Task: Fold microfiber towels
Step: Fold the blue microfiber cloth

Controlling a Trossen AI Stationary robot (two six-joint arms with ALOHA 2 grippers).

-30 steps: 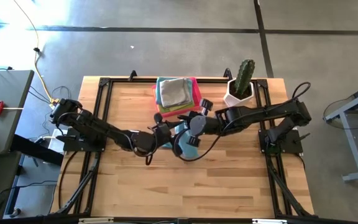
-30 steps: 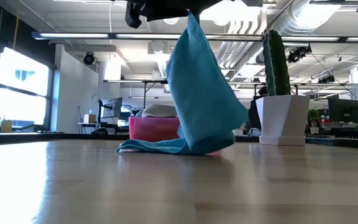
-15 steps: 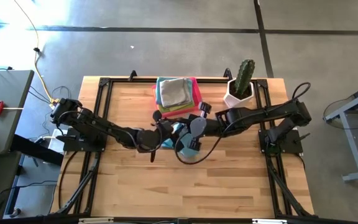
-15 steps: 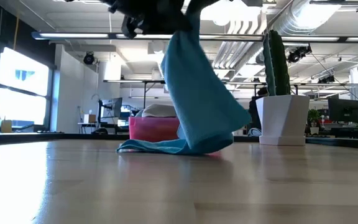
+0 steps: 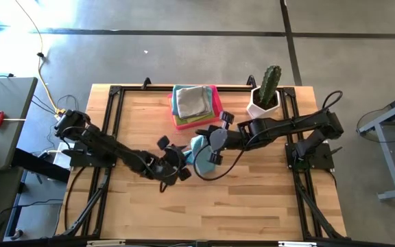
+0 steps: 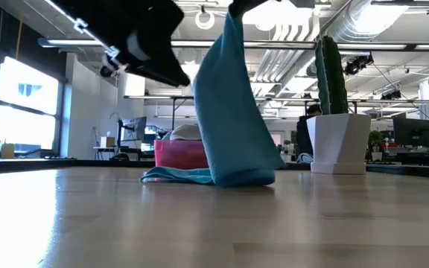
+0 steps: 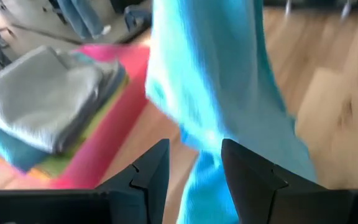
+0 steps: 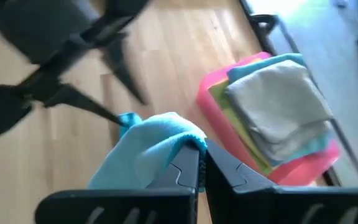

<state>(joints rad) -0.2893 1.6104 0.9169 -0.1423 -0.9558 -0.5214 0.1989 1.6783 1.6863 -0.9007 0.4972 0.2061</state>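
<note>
A teal-blue microfiber towel (image 6: 233, 112) hangs from my right gripper (image 8: 202, 165), which is shut on it above the table's middle (image 5: 203, 143). The towel's lower end (image 6: 192, 176) lies on the wood. My left gripper (image 7: 194, 174) is open and empty; it stands a little nearer the table's near edge (image 5: 182, 165) and apart from the towel (image 6: 171, 73). Behind, a pink tray (image 5: 175, 125) holds a stack of folded towels with a grey one (image 5: 192, 99) on top. My right gripper pinches a bunched fold at the towel's top (image 8: 182, 140) between its two fingers. The towel hangs below the fingers in a narrow drape, and its lower end (image 6: 233, 177) rests on the table.
A cactus in a white pot (image 5: 266, 92) stands at the far right, beside the tray. The tray with its stack also shows in the right wrist view (image 8: 272, 106). Bare wood (image 5: 218, 206) lies toward the near edge.
My left gripper has drawn away from the towel's top, toward the table's near edge and lower. My right gripper has kept its hold. The hanging towel has drawn in narrower, and its lower end has stayed on the table.
</note>
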